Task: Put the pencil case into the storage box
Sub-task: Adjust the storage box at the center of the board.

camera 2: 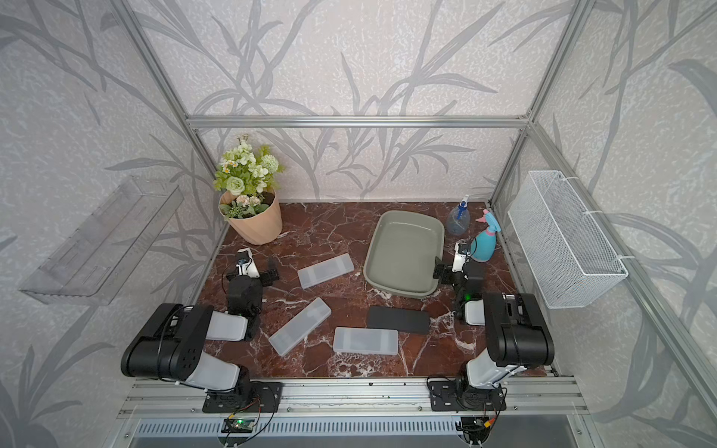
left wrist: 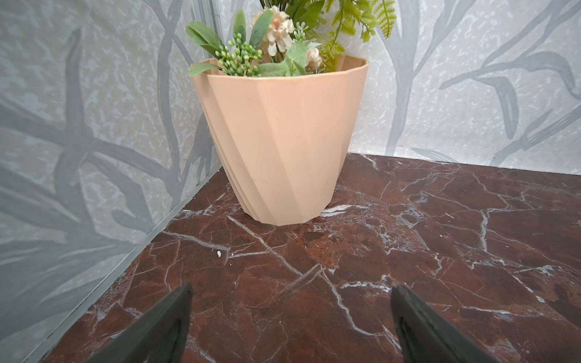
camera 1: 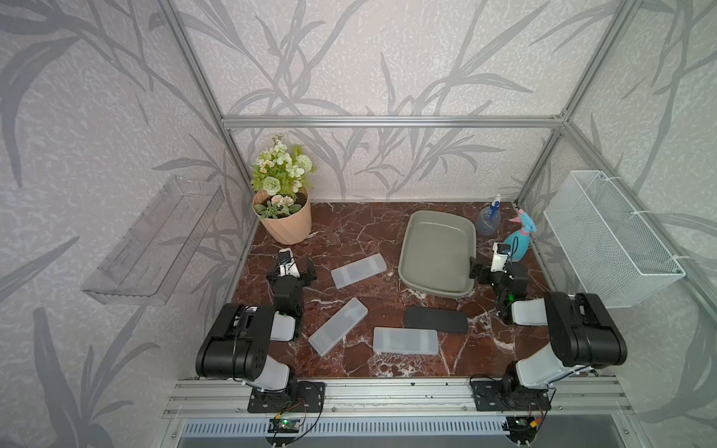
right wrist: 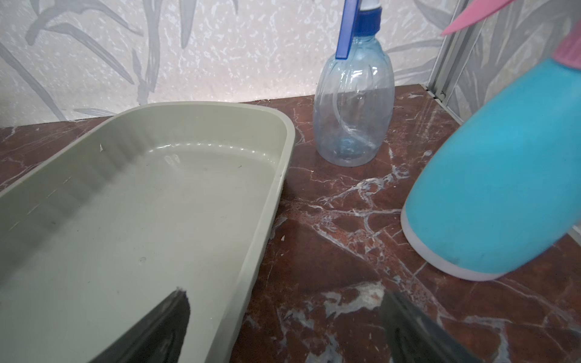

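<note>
The storage box [camera 1: 436, 254] [camera 2: 403, 256] is a shallow grey-green tub at the back right of the marble table, with nothing in it. Three translucent white pencil cases [camera 1: 359, 270] [camera 1: 338, 326] [camera 1: 405, 340] and a black pencil case [camera 1: 436, 320] lie flat in the middle and front. My left gripper [camera 1: 290, 270] [left wrist: 292, 287] is open above bare marble, left of the cases. My right gripper [camera 1: 496, 267] [right wrist: 284, 295] is open and holds nothing. It straddles the tub's right rim [right wrist: 283, 141], one finger over the tub's inside, the other over the table.
A peach flower pot [camera 1: 285, 221] [left wrist: 283, 141] stands at the back left corner. A clear blue spray bottle [camera 1: 489, 219] [right wrist: 355, 110] and a teal one [camera 1: 520, 240] [right wrist: 503, 173] stand right of the tub. A wire basket [camera 1: 609, 240] and a clear tray [camera 1: 155, 240] hang on the side walls.
</note>
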You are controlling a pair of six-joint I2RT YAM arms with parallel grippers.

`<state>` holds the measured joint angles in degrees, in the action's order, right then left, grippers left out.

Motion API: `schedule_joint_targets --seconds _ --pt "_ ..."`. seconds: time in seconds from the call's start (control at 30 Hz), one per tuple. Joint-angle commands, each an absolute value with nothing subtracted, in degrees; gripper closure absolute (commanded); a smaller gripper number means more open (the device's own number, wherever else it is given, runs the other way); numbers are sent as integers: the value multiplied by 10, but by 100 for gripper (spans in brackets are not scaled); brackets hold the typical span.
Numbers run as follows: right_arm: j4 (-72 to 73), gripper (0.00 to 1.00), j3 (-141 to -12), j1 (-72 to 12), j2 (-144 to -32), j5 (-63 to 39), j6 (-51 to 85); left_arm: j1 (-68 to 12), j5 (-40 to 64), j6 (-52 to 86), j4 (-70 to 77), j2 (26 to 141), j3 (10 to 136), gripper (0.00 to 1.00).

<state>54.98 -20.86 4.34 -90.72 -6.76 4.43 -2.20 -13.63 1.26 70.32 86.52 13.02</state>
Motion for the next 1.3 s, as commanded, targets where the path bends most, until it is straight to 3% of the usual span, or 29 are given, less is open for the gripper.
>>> schedule_joint_targets --seconds 0.0,0.7,0.83,0.9,0.97,1.07,1.27 --pt "551 1 -216 40 -905 -75 39 -20 -141 16 717 868 129 0" --pt "549 1 -217 40 -905 -74 39 -19 -139 19 711 867 131 0" --pt "543 1 -219 40 -903 -75 38 -3 -97 24 687 859 139 0" --pt "530 1 -223 31 -897 -45 39 -4 -97 13 639 846 171 0" --pt "452 1 -250 13 -859 11 35 -4 -77 12 429 811 270 0" --pt "297 1 -309 -14 -798 61 21 -6 -54 25 299 787 384 0" --pt "105 1 -406 -81 -738 219 65 -100 -24 30 121 850 607 16"
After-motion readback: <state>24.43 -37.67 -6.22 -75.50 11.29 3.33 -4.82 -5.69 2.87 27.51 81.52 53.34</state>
